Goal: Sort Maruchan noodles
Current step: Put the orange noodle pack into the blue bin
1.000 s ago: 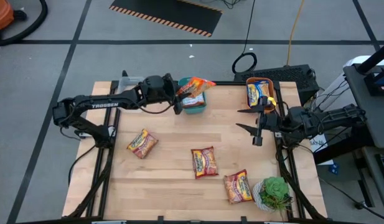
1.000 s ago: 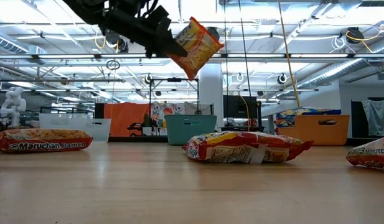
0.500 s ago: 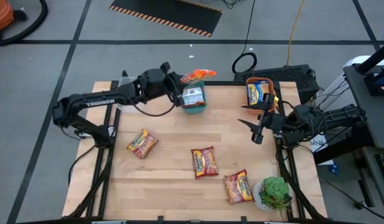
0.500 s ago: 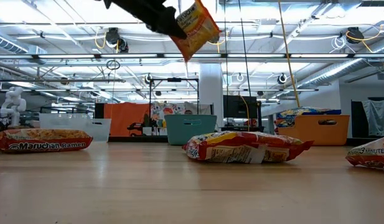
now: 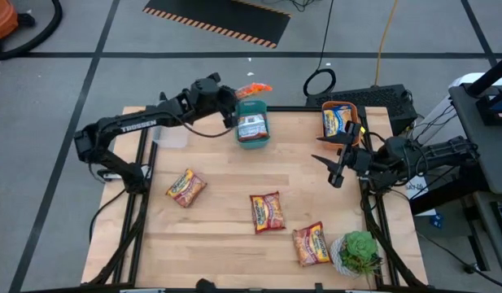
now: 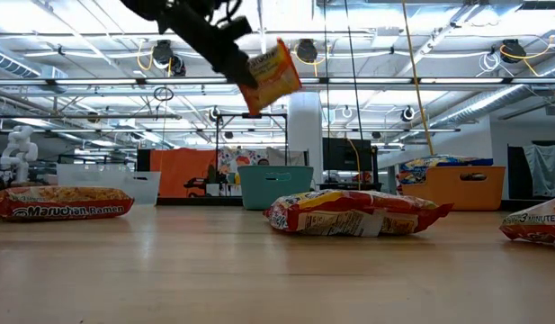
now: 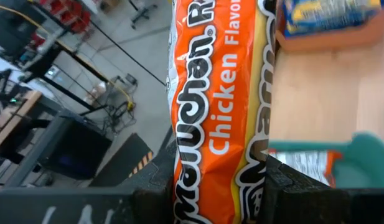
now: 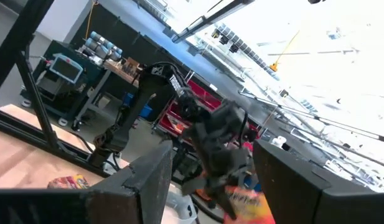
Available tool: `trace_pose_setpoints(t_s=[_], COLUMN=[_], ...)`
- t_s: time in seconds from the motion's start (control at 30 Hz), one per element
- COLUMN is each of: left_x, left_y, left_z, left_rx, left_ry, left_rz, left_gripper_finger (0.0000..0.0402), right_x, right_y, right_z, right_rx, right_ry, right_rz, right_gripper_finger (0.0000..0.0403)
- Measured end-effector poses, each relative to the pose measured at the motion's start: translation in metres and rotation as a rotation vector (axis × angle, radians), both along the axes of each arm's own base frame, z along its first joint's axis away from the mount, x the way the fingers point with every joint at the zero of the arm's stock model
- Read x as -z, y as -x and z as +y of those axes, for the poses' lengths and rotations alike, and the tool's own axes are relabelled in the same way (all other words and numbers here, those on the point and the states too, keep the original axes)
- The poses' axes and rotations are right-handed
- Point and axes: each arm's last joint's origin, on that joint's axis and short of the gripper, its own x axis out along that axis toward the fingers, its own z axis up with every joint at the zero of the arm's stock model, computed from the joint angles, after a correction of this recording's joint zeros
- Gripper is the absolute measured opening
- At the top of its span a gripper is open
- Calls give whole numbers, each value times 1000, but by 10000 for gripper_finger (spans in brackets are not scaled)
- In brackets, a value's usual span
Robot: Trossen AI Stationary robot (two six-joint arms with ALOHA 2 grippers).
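Aloft, left end effector (image 5: 232,96) clamping orange noodle packet (image 5: 252,89), above teal bin (image 5: 253,130)

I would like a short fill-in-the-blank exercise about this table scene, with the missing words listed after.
1. The left claw holds an orange packet above the ___ bin.
2. The right claw is open and holds ___.
3. The potted plant stands beside the ___ arm.
4. ___ packets lie loose on the wooden table.

Missing words: teal; nothing; right; three
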Motion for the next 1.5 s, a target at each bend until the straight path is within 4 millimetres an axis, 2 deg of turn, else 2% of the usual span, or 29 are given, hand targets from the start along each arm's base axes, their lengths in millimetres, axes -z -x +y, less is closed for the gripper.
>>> trace_pose_setpoints(t_s=[0.33,0.6,0.77,1.23,1.5], left_x=[64,99,102,107,113], left_y=[-33,-42,-43,-40,-41], left_z=[12,22,22,17,-3], left_rx=[52,-61,-70,-90,-97], left_ry=[19,-39,-58,10,54], left_rz=[224,394,417,448,516], left_gripper_finger=[122,122,131,215,225], right_x=[0,0,0,0,0], right_y=[-1,-1,-1,-1,-1], right_z=[-6,-8,-8,-8,-8], right_rx=[42,55,54,51,45], right_ry=[6,4,5,-7,-30], right_rz=[1,1,1,0,-3], right_gripper_finger=[215,215,215,215,215])
